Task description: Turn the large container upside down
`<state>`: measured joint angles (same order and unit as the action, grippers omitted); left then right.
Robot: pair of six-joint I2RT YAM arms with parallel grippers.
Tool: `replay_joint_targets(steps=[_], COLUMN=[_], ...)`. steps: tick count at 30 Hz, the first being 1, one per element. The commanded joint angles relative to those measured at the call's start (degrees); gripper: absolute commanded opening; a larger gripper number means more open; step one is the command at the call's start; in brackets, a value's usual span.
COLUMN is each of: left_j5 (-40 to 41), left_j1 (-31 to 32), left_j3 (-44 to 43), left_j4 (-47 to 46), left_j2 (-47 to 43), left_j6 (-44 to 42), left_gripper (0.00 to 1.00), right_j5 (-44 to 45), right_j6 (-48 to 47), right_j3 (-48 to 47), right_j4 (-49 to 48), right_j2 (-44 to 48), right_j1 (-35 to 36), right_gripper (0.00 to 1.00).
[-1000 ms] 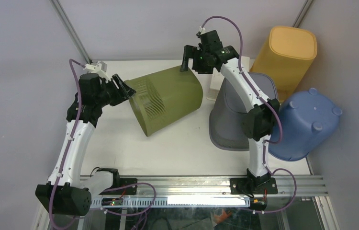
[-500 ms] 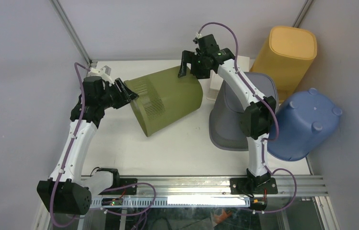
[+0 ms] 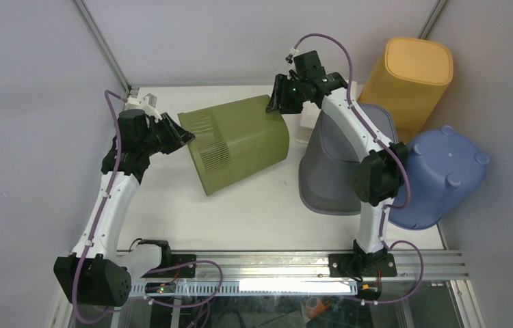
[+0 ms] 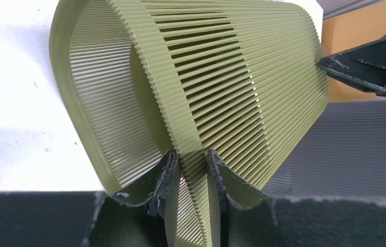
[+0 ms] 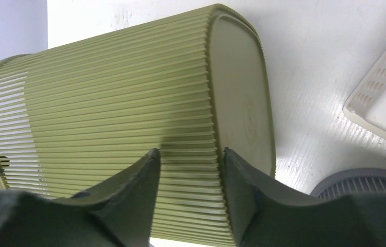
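Observation:
The large container (image 3: 240, 140) is an olive-green ribbed bin lying on its side, mouth to the left and base to the right. My left gripper (image 3: 175, 134) is at the mouth. In the left wrist view its fingers (image 4: 166, 170) pinch the rim wall of the large container (image 4: 222, 77) from inside and outside, so my left gripper (image 4: 191, 153) is shut on it. My right gripper (image 3: 275, 101) hangs over the far upper corner by the base. In the right wrist view, my right gripper (image 5: 189, 151) stands partly open with only the large container's (image 5: 129, 103) ribbed side behind the gap.
A grey ribbed bin (image 3: 329, 171) stands upside down just right of the green one, under my right arm. A blue tub (image 3: 438, 178) and a yellow bin (image 3: 411, 75) sit at the far right. A white slotted basket (image 3: 306, 123) stands between the green and grey bins.
My left gripper has closed on the rim wall. My right gripper has shifted right toward the base corner and its jaws have narrowed. The green bin has barely moved.

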<state>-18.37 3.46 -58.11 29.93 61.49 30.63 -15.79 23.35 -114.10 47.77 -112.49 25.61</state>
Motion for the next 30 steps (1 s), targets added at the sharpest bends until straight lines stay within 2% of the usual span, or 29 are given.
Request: replay_joint_targets(steps=[1, 6, 12, 20, 27, 30], left_j5=[0.4, 0.1, -0.4, -2.4, -1.4, -1.1], left_j1=[-0.1, -0.2, -0.2, -0.2, -0.2, -0.2], left_j3=[1.6, 2.3, 4.4, 6.6, 9.4, 10.8], left_j4=[0.9, 0.8, -1.7, -8.1, -9.3, -10.1], left_j2=[0.8, 1.3, 1.9, 3.7, 5.0, 5.2], left_j6=[-1.7, -2.0, -1.5, 0.3, -0.4, -0.4], left_gripper=[0.17, 0.17, 0.17, 0.21, 0.22, 0.23], right_j5=[-6.6, -8.6, -9.8, -12.3, -9.2, -9.3], right_j6=[1.9, 3.7, 4.9, 5.1, 3.3, 3.6], right_j3=[-0.7, -0.1, -1.5, -6.0, -11.4, -12.7], right_j4=[-5.6, -7.5, -8.8, -8.8, -5.8, -6.0], right_j2=[6.5, 9.7, 13.2, 13.5, 11.2, 10.2], right_j1=[0.5, 0.5, 0.5, 1.6, 4.4, 6.1], right_gripper=[0.45, 0.29, 0.25, 0.25, 0.29, 0.34])
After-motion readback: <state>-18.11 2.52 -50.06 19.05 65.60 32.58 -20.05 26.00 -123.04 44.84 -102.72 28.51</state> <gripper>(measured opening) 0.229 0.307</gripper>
